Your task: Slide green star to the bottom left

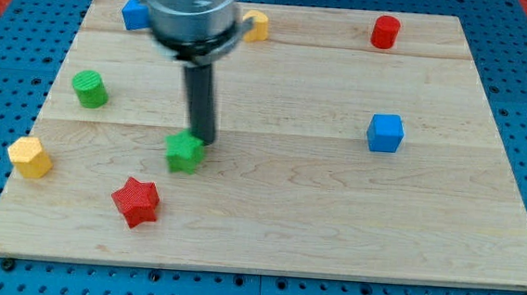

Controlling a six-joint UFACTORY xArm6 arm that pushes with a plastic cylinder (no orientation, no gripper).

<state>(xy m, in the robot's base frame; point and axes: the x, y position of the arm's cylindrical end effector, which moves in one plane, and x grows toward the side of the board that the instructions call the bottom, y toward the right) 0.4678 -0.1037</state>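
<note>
The green star (pixel 185 152) lies on the wooden board (pixel 332 227), left of centre. My tip (pixel 200 142) touches the star's upper right edge. The rod rises from there to the arm's grey body at the view's top. A red star (pixel 136 201) lies just below and left of the green star, toward the bottom left corner.
A green cylinder (pixel 90 89) sits at the left, a yellow hexagonal block (pixel 29 156) at the left edge. A blue block (pixel 135 13) and a yellow block (pixel 255 25) flank the arm at the top. A red cylinder (pixel 385 32) is top right, a blue cube (pixel 385 133) at right.
</note>
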